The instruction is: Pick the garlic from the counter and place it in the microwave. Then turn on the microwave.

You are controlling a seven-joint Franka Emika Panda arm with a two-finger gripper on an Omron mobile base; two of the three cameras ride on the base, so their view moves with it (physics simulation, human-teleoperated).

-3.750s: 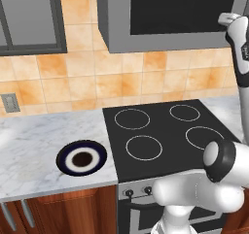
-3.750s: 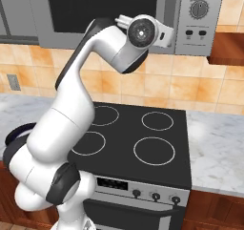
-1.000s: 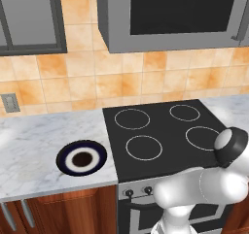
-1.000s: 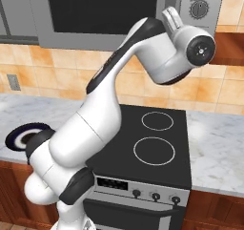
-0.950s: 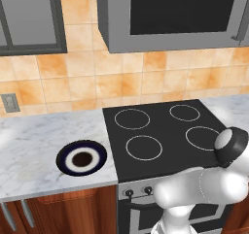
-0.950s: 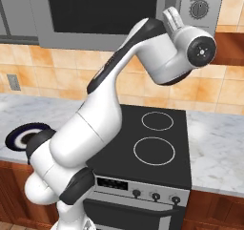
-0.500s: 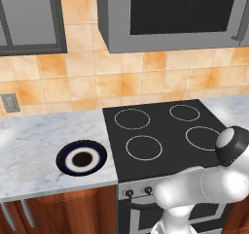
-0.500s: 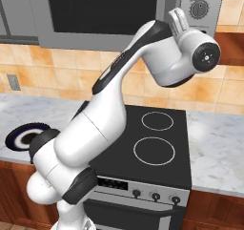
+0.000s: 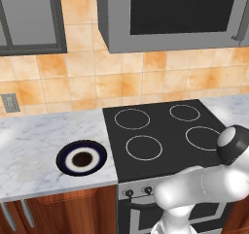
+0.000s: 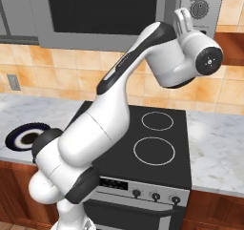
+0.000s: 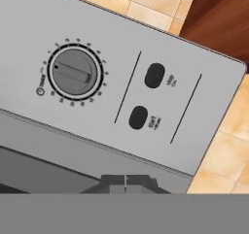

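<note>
The microwave (image 9: 170,14) hangs above the stove with its dark glass door closed; it also fills the top of the right base view (image 10: 105,9). My gripper (image 10: 183,14) points up at the microwave's control panel (image 10: 202,7) on the right end, close to it. In the hand view the gripper (image 11: 126,182) is shut with nothing between its tips, just below the grey panel with its dial (image 11: 74,73) and two dark oval buttons (image 11: 154,75) (image 11: 138,117). The garlic is out of view. The marble counter (image 9: 39,141) lies left of the stove.
A dark-blue plate (image 9: 81,159) with a white ring sits on the counter left of the black stovetop (image 9: 165,131); the right base view has the plate (image 10: 26,136) too. A glass-fronted wall cabinet (image 9: 29,19) hangs at the upper left. Counter (image 10: 214,143) continues right of the stove.
The arm has swung right from the door's front to the control panel, and over the last second the hand edged further right. The gripper stayed shut.
</note>
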